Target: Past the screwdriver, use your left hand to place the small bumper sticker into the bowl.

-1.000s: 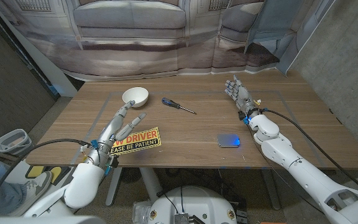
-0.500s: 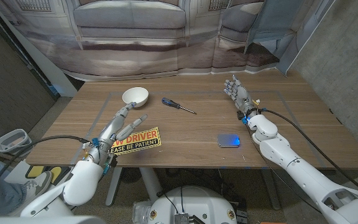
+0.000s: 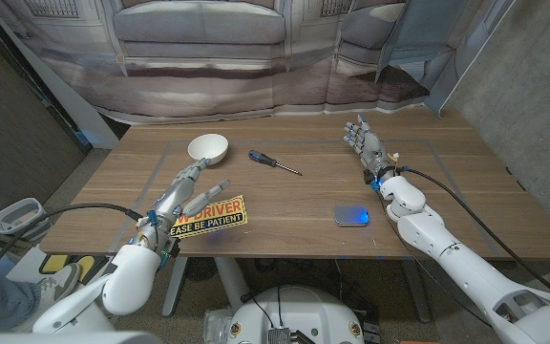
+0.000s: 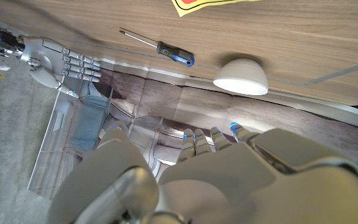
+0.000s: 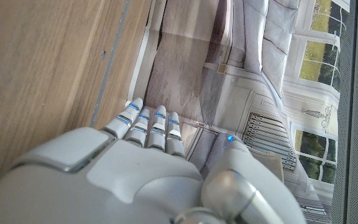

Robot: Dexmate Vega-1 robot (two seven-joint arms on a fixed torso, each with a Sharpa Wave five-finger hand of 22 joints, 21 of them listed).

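Bumper sticker (image 3: 207, 216): on worktop (image 3: 285, 196), near edge, cut off in left wrist view. Left hand (image 3: 187, 190): fingers apart, empty, just beside sticker. Bowl (image 3: 208, 147), screwdriver (image 3: 273, 161) beyond. Right hand (image 3: 366, 145): fingers apart, empty.

Bumper sticker (image 4: 205, 5) mostly out of frame
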